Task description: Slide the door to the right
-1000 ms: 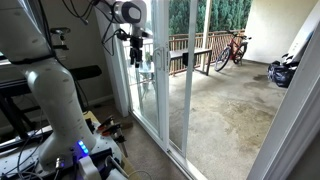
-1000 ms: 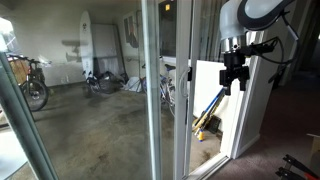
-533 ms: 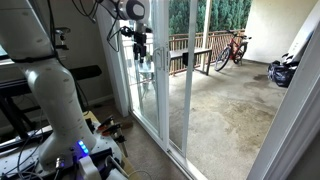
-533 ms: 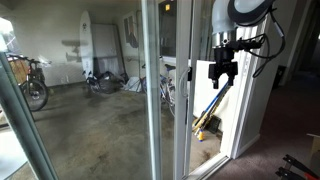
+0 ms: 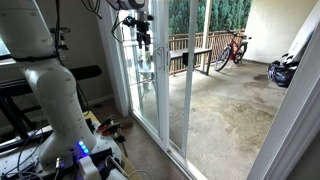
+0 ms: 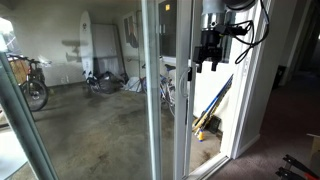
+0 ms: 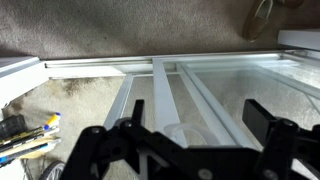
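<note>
The door (image 5: pixel 148 95) is a tall glass panel in a narrow white frame; its upright edge also shows in an exterior view (image 6: pixel 190 115). My gripper (image 5: pixel 143 38) hangs high up, right in front of the door's glass and close to its frame, as the second exterior view also shows. In the wrist view the gripper (image 7: pixel 200 125) is open, with its dark fingers (image 7: pixel 130 115) spread wide. The door's white frame rails (image 7: pixel 165 85) and a white looped handle (image 7: pixel 185 130) lie between them. I cannot tell whether it touches the door.
The robot's white arm and base (image 5: pixel 55 90) stand inside. Tools (image 7: pixel 25 135) lean against the wall by the door track. Outside are a concrete patio (image 5: pixel 220 100), a railing (image 5: pixel 190 50), a bicycle (image 5: pixel 232 48) and a surfboard (image 6: pixel 88 45).
The gripper has risen and moved closer to the door's frame over the last second. The door itself has not visibly moved.
</note>
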You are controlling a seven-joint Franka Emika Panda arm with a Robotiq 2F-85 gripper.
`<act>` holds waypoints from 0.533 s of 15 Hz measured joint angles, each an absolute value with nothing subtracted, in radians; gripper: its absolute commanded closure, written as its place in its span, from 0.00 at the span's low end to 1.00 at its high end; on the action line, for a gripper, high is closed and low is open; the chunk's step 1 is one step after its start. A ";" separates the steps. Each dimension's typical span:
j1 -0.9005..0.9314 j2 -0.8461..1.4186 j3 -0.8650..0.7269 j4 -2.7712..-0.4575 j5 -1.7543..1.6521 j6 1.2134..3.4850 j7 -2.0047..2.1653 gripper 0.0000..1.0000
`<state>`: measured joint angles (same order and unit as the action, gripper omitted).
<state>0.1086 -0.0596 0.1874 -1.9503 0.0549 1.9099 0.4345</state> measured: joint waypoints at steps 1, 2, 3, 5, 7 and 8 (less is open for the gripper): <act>0.110 -0.052 0.187 -1.927 0.032 1.927 0.446 0.00; 0.110 -0.043 0.187 -1.908 0.010 1.945 0.461 0.00; 0.110 -0.033 0.186 -1.890 -0.014 1.962 0.479 0.00; 0.110 -0.011 0.177 -1.862 -0.061 2.001 0.522 0.00; 0.109 0.014 0.161 -1.841 -0.102 2.052 0.578 0.00; 0.108 0.026 0.151 -1.832 -0.116 2.073 0.605 0.00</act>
<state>0.1085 0.0257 0.1512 -1.8317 -0.1160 2.0726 0.6047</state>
